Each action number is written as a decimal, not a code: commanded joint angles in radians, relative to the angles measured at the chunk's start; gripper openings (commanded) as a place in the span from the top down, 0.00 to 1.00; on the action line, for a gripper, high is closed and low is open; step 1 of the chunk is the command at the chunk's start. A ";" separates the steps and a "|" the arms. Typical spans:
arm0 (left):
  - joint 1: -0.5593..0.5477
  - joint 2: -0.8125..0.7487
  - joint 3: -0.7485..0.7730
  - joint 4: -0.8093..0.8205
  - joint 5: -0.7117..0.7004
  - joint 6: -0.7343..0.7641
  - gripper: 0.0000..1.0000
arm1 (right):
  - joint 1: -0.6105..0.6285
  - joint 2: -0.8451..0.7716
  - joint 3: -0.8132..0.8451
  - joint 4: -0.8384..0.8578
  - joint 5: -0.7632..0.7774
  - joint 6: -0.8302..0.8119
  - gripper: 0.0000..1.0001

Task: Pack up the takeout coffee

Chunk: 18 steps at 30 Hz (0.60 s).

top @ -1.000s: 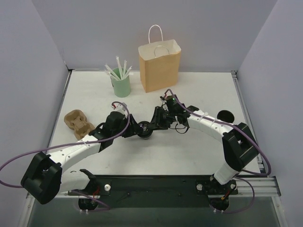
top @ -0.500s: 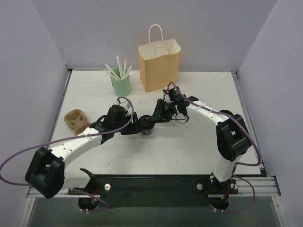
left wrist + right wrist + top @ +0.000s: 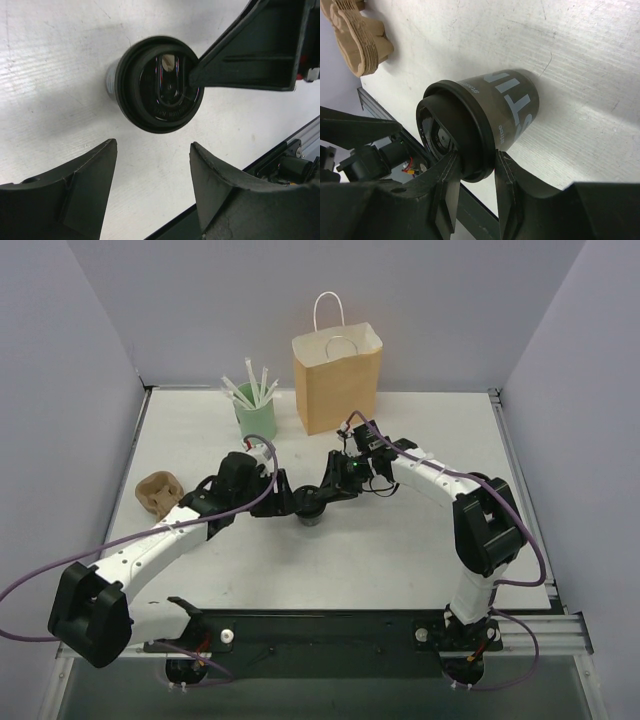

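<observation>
The takeout coffee is a small tapered cup of dark, matte paper with pale lettering on its side. It is capped by a glossy round black plastic lid with a raised rim and a sunken centre. It stands near the middle of the white, faintly scratched worktop, between the two arms.

The right claw pinches the lid's rim, one angular black finger on each side. The left claw is spread, its two blunt black fingers apart and short of the cup, touching nothing.

Behind stand a smooth brown paper bag with white cord handles and a mint-green cup of white straws. A rough moulded pulp carrier lies to the left.

From above, the claws hide only the edges of the cup. The lettering is cut off and unreadable.
</observation>
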 commanded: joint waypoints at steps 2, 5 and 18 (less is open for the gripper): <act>0.040 0.008 0.049 0.021 0.026 0.077 0.30 | -0.001 0.027 -0.013 -0.124 0.015 -0.070 0.87; 0.061 0.049 0.041 0.106 0.084 0.109 0.30 | -0.003 0.023 -0.013 -0.123 0.014 -0.076 0.87; 0.080 0.218 0.073 0.267 0.170 0.185 0.30 | -0.004 0.043 0.007 -0.120 -0.014 -0.076 0.87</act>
